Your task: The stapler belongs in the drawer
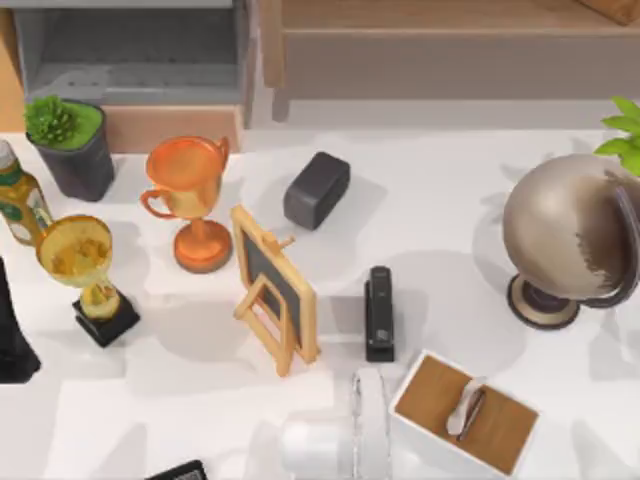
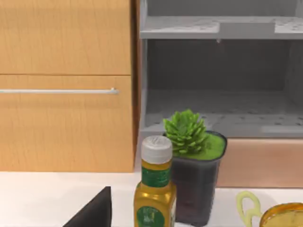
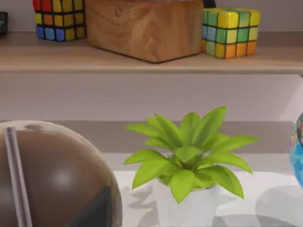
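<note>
The white table (image 1: 200, 400) is cluttered; the stapler (image 1: 379, 312) lies near its middle. The drawer (image 1: 130, 60) stands open at the back left. Whether either gripper is spread or pressed together cannot be told.

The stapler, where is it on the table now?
In the top view the stapler lies flat near the table's middle, between the small wooden easel and the tissue box, outside the drawer.
</note>
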Controlling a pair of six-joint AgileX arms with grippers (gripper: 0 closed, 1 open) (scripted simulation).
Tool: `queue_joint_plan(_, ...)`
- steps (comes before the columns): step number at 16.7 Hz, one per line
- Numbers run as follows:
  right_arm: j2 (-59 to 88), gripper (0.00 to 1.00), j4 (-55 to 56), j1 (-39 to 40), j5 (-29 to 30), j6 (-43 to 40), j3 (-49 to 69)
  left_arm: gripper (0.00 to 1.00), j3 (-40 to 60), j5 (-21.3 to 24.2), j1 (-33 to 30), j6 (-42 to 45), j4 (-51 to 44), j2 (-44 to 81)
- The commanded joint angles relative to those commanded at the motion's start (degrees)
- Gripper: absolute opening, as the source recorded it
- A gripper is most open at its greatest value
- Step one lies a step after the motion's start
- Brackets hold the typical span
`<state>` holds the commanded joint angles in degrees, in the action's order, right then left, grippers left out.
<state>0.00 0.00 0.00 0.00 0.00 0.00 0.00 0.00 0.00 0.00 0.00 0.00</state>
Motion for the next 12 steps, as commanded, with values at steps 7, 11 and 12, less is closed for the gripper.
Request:
queue_joint_plan(7, 0.0, 1.0, 0.0, 0.0, 0.0, 0.0, 0.0, 1.0, 3.28, 1.78, 0.59, 5.62, 3.24, 8.22)
queue_joint_plan(11, 0.0, 1.0, 0.0, 0.0, 0.0, 0.0, 0.0, 1.0, 10.09, 4.56, 2.55, 16.18, 10.05, 23.38)
queue_joint_plan(12, 0.0, 1.0, 0.0, 0.0, 0.0, 0.0, 0.0, 1.0, 12.25, 5.37, 3.25, 19.4, 12.24, 27.96)
